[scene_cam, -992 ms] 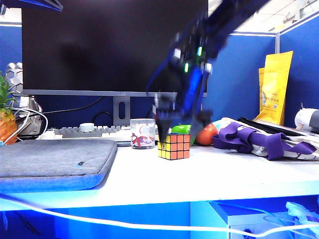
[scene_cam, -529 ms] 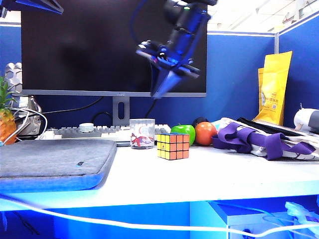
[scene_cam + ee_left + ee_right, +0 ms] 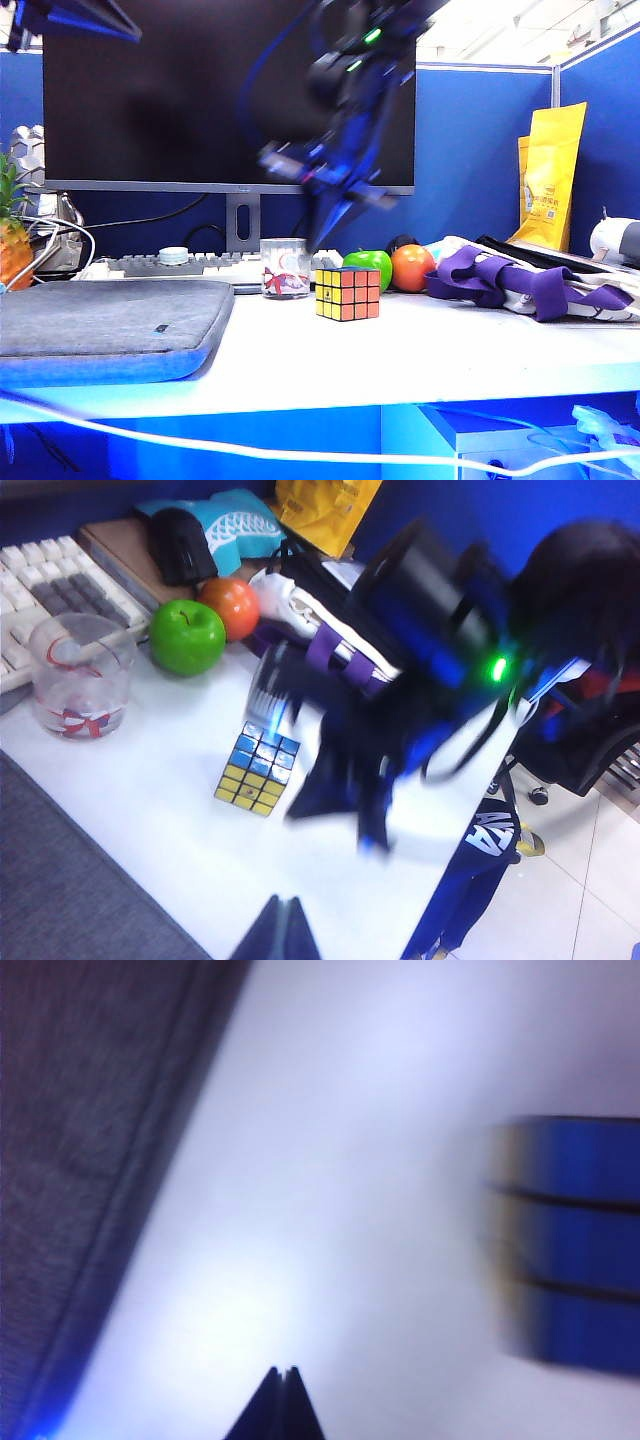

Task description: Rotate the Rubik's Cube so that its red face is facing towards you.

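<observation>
Honestly, my right gripper (image 3: 322, 232) is blurring above the Rubik's Cube (image 3: 348, 293) on the white desk (image 3: 420, 350), tips pressed together, empty; my left gripper (image 3: 285, 920) is mostly cropped, tips meeting too.

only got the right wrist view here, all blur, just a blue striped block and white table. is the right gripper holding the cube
Observer: No. The Rubik's Cube sits alone on the table; the right gripper hangs shut above it, nothing between its fingers.
Operator: which colours face the outside camera
Observer: A yellow side on the left and an orange-salmon side on the right, with blue on top as the left wrist view shows.
Operator: anything crowding the cube
Observer: A glass cup behind it to the left, a green apple just behind.
Operator: where's the left gripper
Observer: Shut, high above the table's near side, clear of the cube.
</observation>
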Motion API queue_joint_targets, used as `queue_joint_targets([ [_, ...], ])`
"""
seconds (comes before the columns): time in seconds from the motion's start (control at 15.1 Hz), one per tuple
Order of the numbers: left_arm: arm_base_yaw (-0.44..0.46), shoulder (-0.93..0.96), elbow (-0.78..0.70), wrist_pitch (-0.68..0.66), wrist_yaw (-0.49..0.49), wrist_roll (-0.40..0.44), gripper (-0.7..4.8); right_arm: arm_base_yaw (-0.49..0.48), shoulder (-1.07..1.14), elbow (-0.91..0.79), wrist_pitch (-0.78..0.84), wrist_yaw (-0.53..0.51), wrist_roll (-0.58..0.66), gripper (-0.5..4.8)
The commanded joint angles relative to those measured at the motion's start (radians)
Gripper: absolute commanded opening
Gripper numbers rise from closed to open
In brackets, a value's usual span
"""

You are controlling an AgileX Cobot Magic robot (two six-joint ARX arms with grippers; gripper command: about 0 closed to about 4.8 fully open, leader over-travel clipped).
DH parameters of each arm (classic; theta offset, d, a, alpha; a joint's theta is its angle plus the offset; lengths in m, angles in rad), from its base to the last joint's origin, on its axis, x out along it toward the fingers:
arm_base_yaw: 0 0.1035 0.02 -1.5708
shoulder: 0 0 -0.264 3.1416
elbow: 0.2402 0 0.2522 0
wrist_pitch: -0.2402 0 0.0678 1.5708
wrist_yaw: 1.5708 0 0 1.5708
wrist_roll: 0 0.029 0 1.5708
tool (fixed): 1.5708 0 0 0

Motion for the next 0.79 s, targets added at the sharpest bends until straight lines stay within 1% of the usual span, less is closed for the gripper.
queue_joint_targets([
  [0.07,-0.035,0.021,0.004,0.013,-0.003,0.001,-0.03,0.026,0.04,0.002,0.066,-0.001,0.0,-0.08],
  [0.2,-0.045,0.026,0.004,0.011,-0.004,0.001,-0.03,0.025,0.063,0.002,0.092,0.048,-0.001,-0.08],
  [0.33,-0.045,0.027,0.004,0.011,-0.004,0.001,-0.03,0.024,0.087,0.003,0.101,0.064,-0.004,-0.08],
  [0.4,-0.045,0.027,0.004,0.009,-0.004,0.001,-0.03,0.021,0.1,0.002,0.097,0.09,-0.005,-0.08],
  [0.46,-0.045,0.027,0.004,0.008,-0.004,0.001,-0.03,0.02,0.106,0.002,0.083,0.134,-0.022,-0.08],
  [0.6,-0.045,0.027,0.004,0.008,-0.004,0.002,-0.03,0.008,0.106,0.004,0.062,0.264,-0.049,-0.08],
  [0.73,-0.045,0.027,0.004,0.008,-0.004,0.002,-0.03,-0.028,0.106,0.005,0.056,0.291,-0.048,-0.08],
  [0.79,-0.045,0.027,0.004,0.008,-0.004,0.002,-0.03,-0.047,0.106,0.005,0.035,0.352,-0.051,-0.08],
])
